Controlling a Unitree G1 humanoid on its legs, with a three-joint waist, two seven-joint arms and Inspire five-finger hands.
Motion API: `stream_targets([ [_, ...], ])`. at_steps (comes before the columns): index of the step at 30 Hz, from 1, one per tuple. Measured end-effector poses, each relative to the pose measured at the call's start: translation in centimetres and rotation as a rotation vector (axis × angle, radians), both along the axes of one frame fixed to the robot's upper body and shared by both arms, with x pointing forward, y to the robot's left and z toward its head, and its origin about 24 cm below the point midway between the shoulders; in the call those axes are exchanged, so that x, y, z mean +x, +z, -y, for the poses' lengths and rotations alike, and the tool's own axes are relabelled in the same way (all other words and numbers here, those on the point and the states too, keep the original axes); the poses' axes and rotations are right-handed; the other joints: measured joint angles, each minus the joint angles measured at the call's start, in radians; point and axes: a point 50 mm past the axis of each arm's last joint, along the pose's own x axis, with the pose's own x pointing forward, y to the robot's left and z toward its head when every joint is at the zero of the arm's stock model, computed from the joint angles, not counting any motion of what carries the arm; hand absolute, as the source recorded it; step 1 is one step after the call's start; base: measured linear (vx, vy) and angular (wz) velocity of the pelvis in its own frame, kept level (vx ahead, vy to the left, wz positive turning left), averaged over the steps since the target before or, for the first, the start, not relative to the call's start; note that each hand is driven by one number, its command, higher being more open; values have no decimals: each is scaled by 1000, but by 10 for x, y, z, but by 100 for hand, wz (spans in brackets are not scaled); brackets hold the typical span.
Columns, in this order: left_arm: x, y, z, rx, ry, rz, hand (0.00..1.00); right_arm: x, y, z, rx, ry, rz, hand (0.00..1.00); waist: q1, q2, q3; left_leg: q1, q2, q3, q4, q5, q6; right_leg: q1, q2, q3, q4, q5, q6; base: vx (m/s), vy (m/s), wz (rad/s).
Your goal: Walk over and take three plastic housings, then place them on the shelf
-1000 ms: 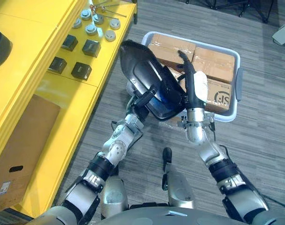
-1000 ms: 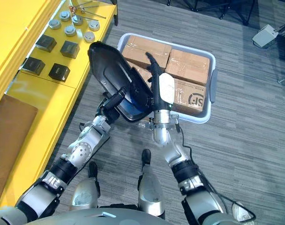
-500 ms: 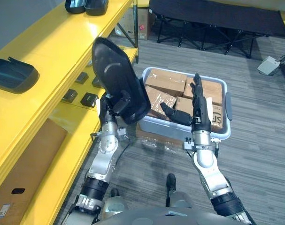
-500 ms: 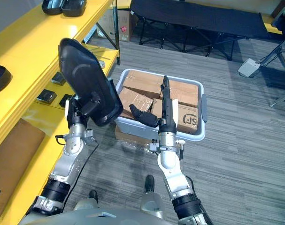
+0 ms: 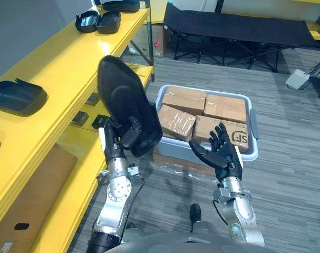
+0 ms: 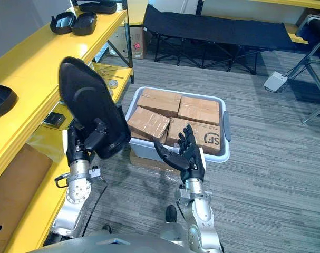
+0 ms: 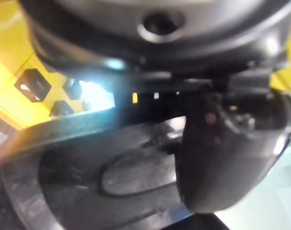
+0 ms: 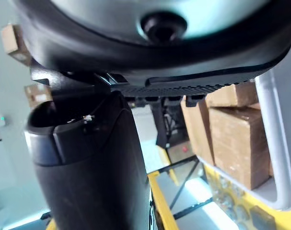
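Left eye view: a yellow shelf [image 5: 54, 68] runs along the left, with another housing [image 5: 15, 97] lying on it. Beside the shelf, the left hand [image 5: 115, 146] grips the lower edge of a black plastic housing [image 5: 125, 103], held upright. Further right, the right hand [image 5: 224, 157] is spread and empty before a grey bin [image 5: 253, 132] of cardboard boxes [image 5: 183, 97].

I count six black plastic housings [image 5: 99, 22]: the held housing [image 5: 125, 103] in my left hand [image 5: 114, 148], two at the near end of the top shelf [image 5: 59, 68], and three at its far end. One grey tub [image 5: 253, 126] contains four cardboard boxes [image 5: 183, 98]. One large carton [image 5: 28, 195] stands under the shelf. One black folding cot [image 5: 239, 26] stands on the floor.
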Motion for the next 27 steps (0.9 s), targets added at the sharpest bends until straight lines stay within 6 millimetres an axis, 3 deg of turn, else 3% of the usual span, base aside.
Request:
stream_targets([
  [4,-13,14,-14,-34,52,57,0,1,-2,-14,12,110,-10,100,29,9,-13,-24,0,-57,2,1,2,19,-4,-61,0,-15,-2,-9,-5,39],
  [8,-30,24,-32,-43,133,95,0,9,-3,-43,24,251,-18,100,87,15,-38,-58,-1,-145,1,17,-1,45,-9,-153,0,-23,1,33,-18,64],
  [10,-43,24,-49,-98,209,112,0,15,-5,-56,21,323,-24,100,132,20,-47,-65,-7,-195,2,19,-1,75,-15,-209,0,-34,8,30,-5,64],
  [16,-80,31,-86,-160,353,196,0,23,-12,-71,-5,383,-58,100,219,1,-78,-93,-44,-312,-1,28,6,128,-41,-332,0,-64,27,29,19,62],
  [18,-91,36,-94,-154,388,232,0,28,-9,-77,-15,405,-43,100,230,-4,-82,-94,-45,-319,-2,26,8,133,-42,-341,0,-71,25,0,23,16],
  [22,-95,39,-95,-169,372,264,0,32,-6,-79,-19,423,-39,100,246,1,-87,-98,-47,-331,-4,25,13,143,-41,-359,2,-86,22,-1,12,14],
  [23,-96,39,-93,-167,353,259,0,32,-6,-80,-30,435,-43,100,243,-2,-97,-116,-47,-330,-4,27,17,144,-42,-370,5,-87,23,4,-2,44],
  [26,-89,41,-86,-161,258,275,0,31,-10,-74,-62,424,-65,100,188,-4,-100,-166,-46,-269,-6,75,52,177,-60,-478,7,-92,34,18,4,97],
  [27,-86,42,-82,-162,213,285,0,29,-13,-68,-67,402,-80,100,196,-4,-100,-158,-54,-269,-31,107,30,192,-69,-504,11,-91,47,48,39,103],
])
